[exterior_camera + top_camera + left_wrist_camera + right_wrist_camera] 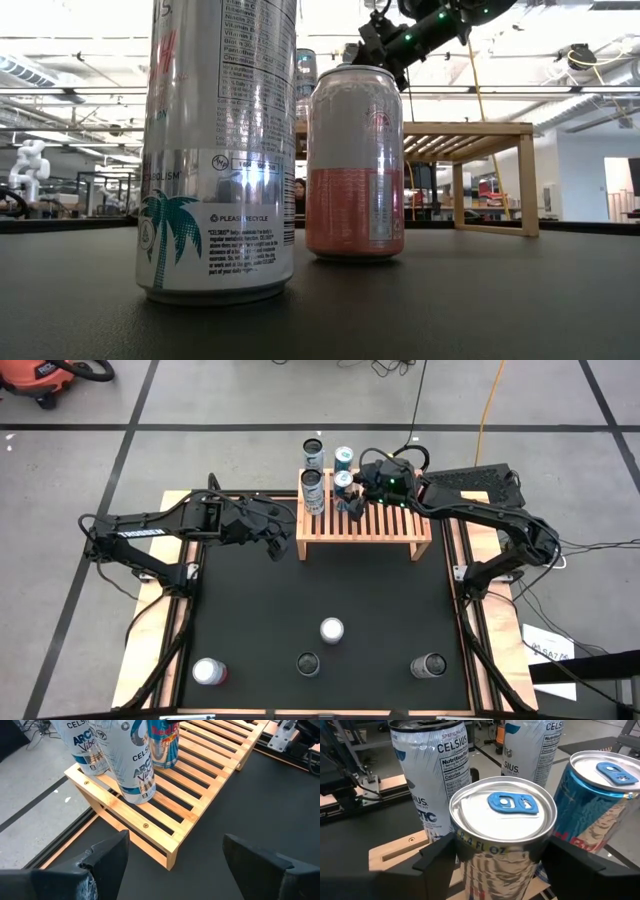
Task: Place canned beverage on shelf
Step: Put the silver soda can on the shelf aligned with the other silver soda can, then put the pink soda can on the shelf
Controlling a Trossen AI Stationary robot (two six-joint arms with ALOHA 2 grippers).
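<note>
Right gripper [502, 865] straddled a blue-tab can [502, 835] standing on the shelf [385, 525], fingers spread beside its wall, apparently not clamping. Left gripper [272, 540] hung open just beside the shelf.

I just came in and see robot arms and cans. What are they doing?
The right gripper is at a blue can standing on the shelf, its fingers on either side of the can. Three more cans are already up there. The left gripper waits open beside the shelf. Four cans are on the black table.
</note>
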